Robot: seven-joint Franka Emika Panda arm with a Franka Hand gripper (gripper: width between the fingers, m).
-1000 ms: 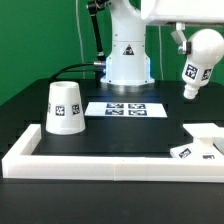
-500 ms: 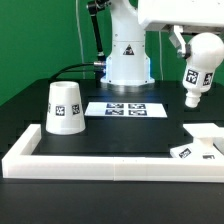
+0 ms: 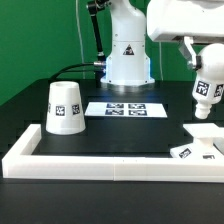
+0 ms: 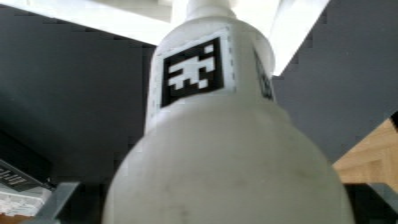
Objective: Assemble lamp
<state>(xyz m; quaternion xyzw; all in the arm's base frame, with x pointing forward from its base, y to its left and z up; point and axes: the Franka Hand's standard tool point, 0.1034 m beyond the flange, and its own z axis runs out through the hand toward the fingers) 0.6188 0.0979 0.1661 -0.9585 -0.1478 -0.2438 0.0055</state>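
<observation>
**Holding the bulb above the base, with nothing joined yet**

One robot arm [image 3: 185, 20] reaches in at the exterior view's right. Its single gripper [image 3: 206, 62] is closed on the round end of the bulb [image 3: 207, 92], which hangs upright in the air with its narrow neck pointing down. The bulb carries a square black-and-white tag on its side.

Directly below the neck, at the right edge of that view, lies the flat angular base [image 3: 203, 142] on the black table [image 3: 120, 135]. A gap shows between neck and base, so the two are near but apart. The middle of the wrist view is filled by the bulb [image 4: 214, 140], and white surfaces that look like the base show beyond its neck. How well the neck lines up with the base's socket cannot be told.

The shade [image 3: 64, 107] stands alone on the table at the exterior view's left, well apart from the other parts.

By this reading the assembly is at an early stage: the bulb is picked up, but it is not yet seated in the base, and the shade is untouched.

Counted: one base, one bulb, one shade. Also one marker board [image 3: 125, 108] lying flat in the middle of the table, and one low white rail [image 3: 100, 162] along the table's front and sides.
</observation>
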